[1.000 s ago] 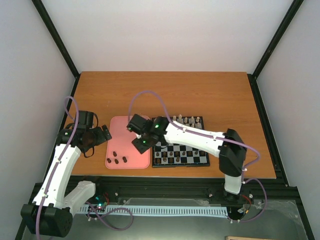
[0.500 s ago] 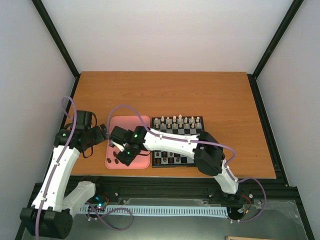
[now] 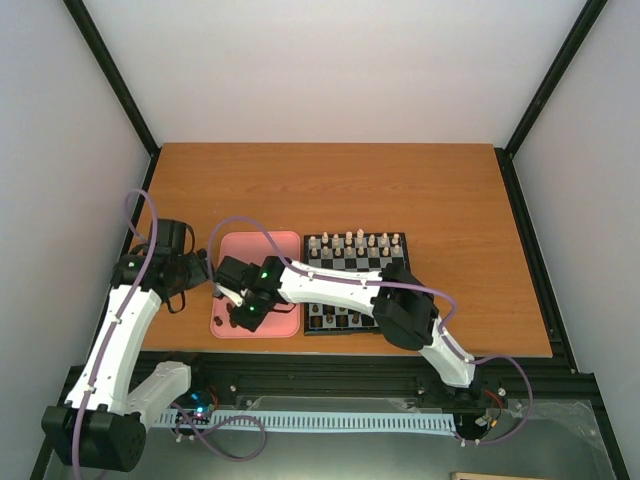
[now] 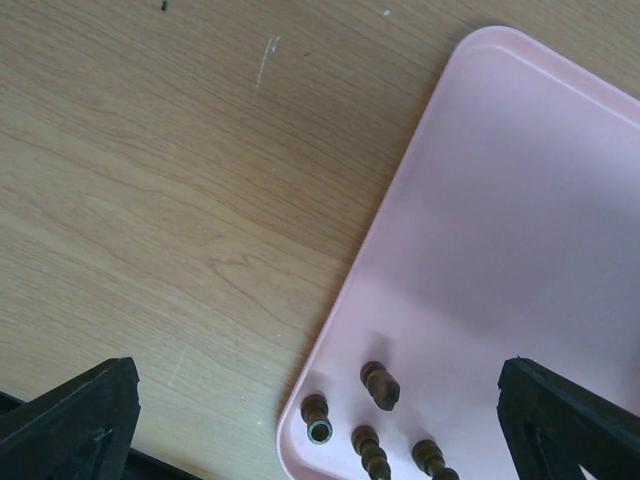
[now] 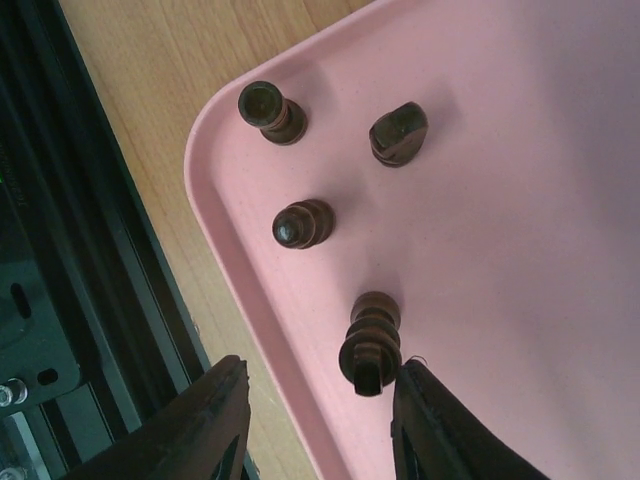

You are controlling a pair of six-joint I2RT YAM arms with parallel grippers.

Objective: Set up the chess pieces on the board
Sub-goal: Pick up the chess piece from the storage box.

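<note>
Wooden table (image 3: 400,190) between white walls (image 3: 300,70), left end effector (image 4: 320,400) wide, right end effector (image 5: 318,390) partly open.

Wooden table (image 3: 400,190): pink tray (image 3: 280,243) at near-left, board (image 3: 350,263) just beside, on its right

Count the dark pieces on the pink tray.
4 pieces, clustered in the near-left corner of the tray: one by the rim, another beside it, one further in, one at the mouth of the right gripper. Others may be hidden.
</note>
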